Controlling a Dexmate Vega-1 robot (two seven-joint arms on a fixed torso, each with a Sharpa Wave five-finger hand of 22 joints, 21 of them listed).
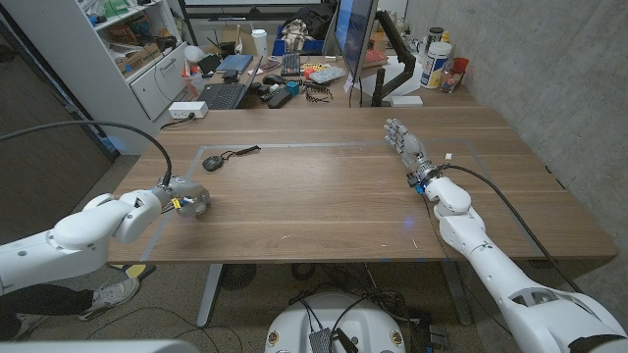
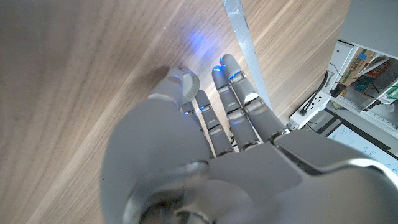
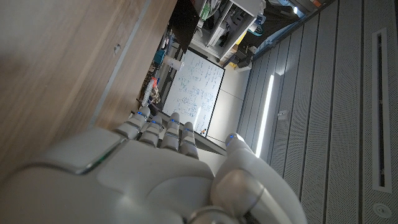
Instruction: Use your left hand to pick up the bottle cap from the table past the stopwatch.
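Observation:
My left hand [image 1: 191, 203] hangs low over the table's near left part, on the near side of the black stopwatch [image 1: 214, 162], whose strap trails right. In the left wrist view its fingers [image 2: 239, 106] reach together toward the wood and the thumb closes against them. A small pale round rim, seemingly the bottle cap [image 2: 188, 81], is pinched at the thumb tip. My right hand [image 1: 404, 142] is held above the table at the right, fingers straight and apart, holding nothing; its back [image 3: 155, 168] shows in the right wrist view.
Silver tape [image 2: 239, 37] marks a rectangle on the wooden table [image 1: 324, 196]. Along the far edge lie a white power strip [image 1: 186, 110], a laptop [image 1: 224, 94], a monitor [image 1: 355, 34] and desk clutter. A shelf unit stands at the back left.

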